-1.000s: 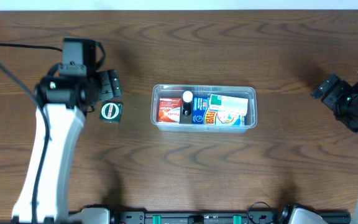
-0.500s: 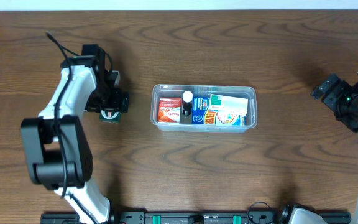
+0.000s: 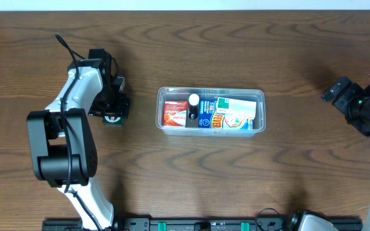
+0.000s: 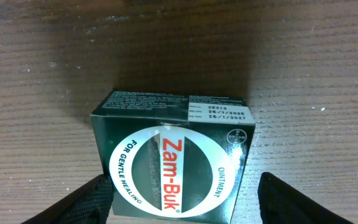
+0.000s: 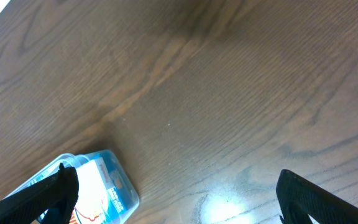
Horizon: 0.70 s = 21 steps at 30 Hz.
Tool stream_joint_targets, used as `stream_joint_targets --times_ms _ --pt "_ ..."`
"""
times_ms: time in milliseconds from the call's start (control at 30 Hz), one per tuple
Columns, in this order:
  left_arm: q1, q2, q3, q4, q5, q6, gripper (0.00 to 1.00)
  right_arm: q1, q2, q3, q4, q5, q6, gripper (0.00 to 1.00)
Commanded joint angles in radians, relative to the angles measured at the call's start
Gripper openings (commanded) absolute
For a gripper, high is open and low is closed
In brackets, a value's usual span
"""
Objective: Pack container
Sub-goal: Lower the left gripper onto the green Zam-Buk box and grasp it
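Centre-left in overhead view, the Zam-Buk box (image 4: 173, 158) is straddled by the left gripper (image 4: 182, 199), jaws wide; pick step, prob. Next: closing on it & a lift are needed toward the container (image 3: 211, 90), mid-frame, part-filled. At far right the right gripper (image 5: 176, 193) is held wide, w/ nothing in it.

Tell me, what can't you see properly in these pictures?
- Overhead: the left gripper hides part of the Zam-Buk box.
- Left wrist: the bottom edge cuts off part of the gripper's jaws.
- Overhead: the writing on the boxes in the container is too small.
- Right wrist: only a corner of the container shows.
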Motion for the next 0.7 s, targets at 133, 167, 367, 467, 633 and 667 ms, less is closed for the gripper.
stream_joint_targets --times_ms 133,167,367,467,633,667 --pt "0.004 0.019 0.003 -0.015 0.015 -0.039 0.7 -0.003 0.001 0.004 -0.001 -0.004 0.008 0.99" --pt "0.004 0.01 0.004 -0.018 0.015 -0.04 0.7 -0.003 0.001 0.004 -0.001 -0.004 0.008 0.99" --pt "0.004 -0.092 0.018 -0.046 0.015 -0.054 0.7 -0.003 0.001 0.004 -0.001 -0.004 0.008 0.99" --pt "0.004 -0.148 0.018 -0.046 0.015 -0.054 0.7 -0.003 0.001 0.004 -0.001 -0.004 0.008 0.99" --pt "0.004 -0.154 0.013 -0.04 0.015 -0.06 0.82 -0.003 0.001 0.004 -0.001 -0.004 0.008 0.99" --pt "0.004 -0.144 0.007 -0.034 0.016 -0.067 0.84 -0.003 0.001 0.004 -0.001 -0.004 0.008 0.99"
